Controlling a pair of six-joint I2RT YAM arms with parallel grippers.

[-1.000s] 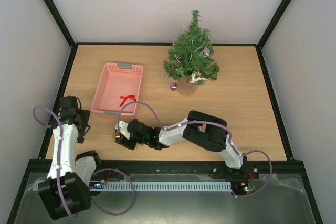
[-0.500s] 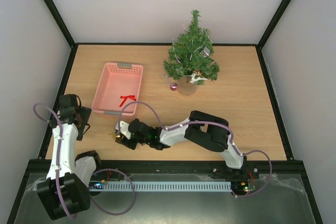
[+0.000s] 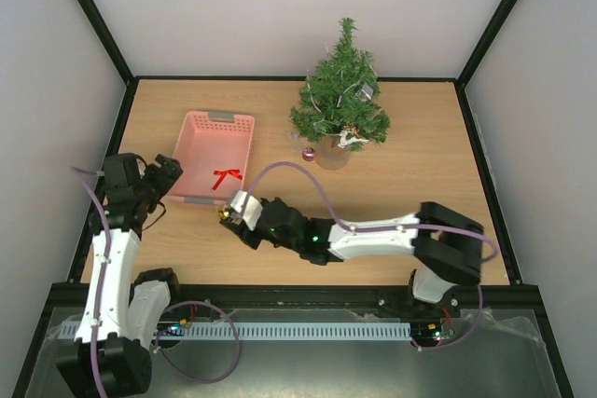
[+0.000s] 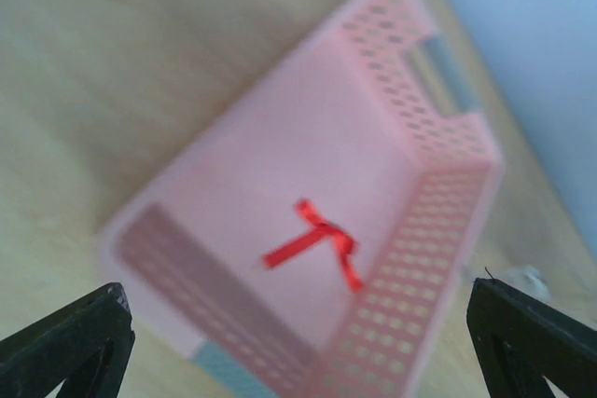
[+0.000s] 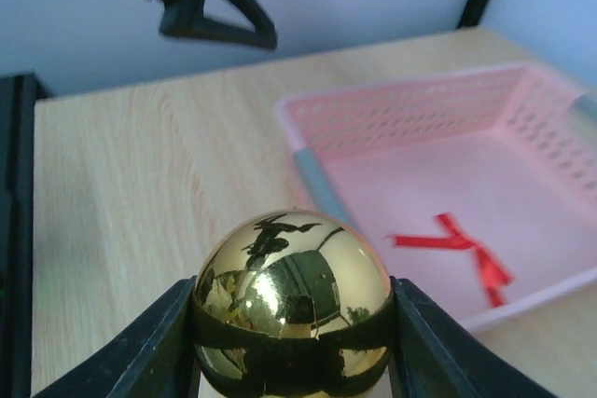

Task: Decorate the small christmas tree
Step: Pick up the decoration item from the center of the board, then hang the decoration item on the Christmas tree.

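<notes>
Right gripper (image 3: 233,211) is clamping a gold bauble (image 5: 291,297) between its jaws, just beside the near end of the pink basket (image 3: 183,151). Left gripper (image 3: 157,177) is hanging over the basket's near-left corner, jaws wide apart and holding nothing.

The small christmas tree (image 3: 340,100) is standing upright at the far side of the bench (image 3: 438,184), right of the basket and well apart from both arms. It is already carrying a few pale and silvery ornaments.

Judging progress: partly done.
- The gold bauble is waiting to be hung.
- A red ribbon bow (image 4: 317,244) is lying alone in the basket.
- A small pink bauble (image 3: 308,153) is lying on the bench just beside the tree's base.

The way to the tree is looking open. The pink bauble and the hung pieces are the things needing care there.
</notes>
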